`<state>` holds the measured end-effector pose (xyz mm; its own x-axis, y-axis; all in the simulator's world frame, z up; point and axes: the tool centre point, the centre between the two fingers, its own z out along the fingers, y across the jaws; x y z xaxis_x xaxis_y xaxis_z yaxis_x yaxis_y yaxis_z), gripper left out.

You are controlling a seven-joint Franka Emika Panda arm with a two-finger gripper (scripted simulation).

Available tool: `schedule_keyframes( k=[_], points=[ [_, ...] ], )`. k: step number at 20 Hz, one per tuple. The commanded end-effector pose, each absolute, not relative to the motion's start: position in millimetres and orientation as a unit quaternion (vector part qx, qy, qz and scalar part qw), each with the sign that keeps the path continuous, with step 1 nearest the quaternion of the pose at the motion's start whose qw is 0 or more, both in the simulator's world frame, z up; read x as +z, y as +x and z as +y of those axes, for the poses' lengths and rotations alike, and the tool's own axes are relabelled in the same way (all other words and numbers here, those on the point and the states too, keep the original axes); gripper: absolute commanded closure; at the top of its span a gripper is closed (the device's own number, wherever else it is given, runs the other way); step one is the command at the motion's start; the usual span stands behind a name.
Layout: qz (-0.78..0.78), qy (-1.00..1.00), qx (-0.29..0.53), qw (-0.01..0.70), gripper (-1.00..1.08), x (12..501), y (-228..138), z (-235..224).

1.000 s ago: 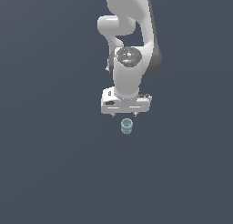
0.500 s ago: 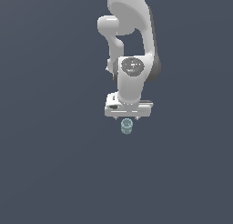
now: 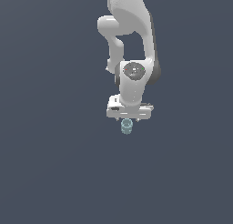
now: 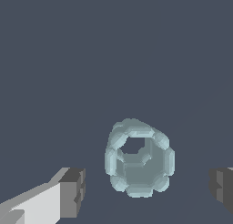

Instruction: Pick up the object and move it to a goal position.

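Exterior view: the white arm (image 3: 132,41) hangs down from the top edge of the picture over a flat, dark grey-blue floor (image 3: 50,164). Its wrist joint, a round cap with small red and green marks, faces the camera. Below that sits the wide white gripper (image 3: 128,120), its body level. The cup (image 3: 126,126) is directly under the gripper body, near the body's middle and a little toward the exterior view's left. It is pale blue-green, see-through, and much narrower than the gripper. Its top reaches up to the underside of the gripper; the fingers themselves are too small and too hidden here to make out, so from this view I cannot tell whether they touch the cup.

Wrist view: the camera looks down into the cup (image 4: 139,158), which stands upright on the floor (image 4: 113,50). A ring of rounded beads forms its rim, and a smaller ring shows deeper inside. Two dark grey fingertips (image 4: 73,192) stand on either side of the cup, one carried on a white finger, the other only partly in the picture at the edge. They are spread wide: clear floor shows between each pad and the cup wall, so neither pad touches it. The cup lies between the two pads, somewhat nearer the one on the white finger.
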<state>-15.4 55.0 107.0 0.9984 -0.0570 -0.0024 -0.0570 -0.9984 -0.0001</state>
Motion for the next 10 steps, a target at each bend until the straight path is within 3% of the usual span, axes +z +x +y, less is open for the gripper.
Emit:
schedule_keyframes(
  k=[1,10],
  points=[
    [0.029,-1.0,0.001,0.0,-0.92,106,-15,55],
    [0.03,-1.0,0.0,0.0,-0.92,67,-17,55]
  ],
)
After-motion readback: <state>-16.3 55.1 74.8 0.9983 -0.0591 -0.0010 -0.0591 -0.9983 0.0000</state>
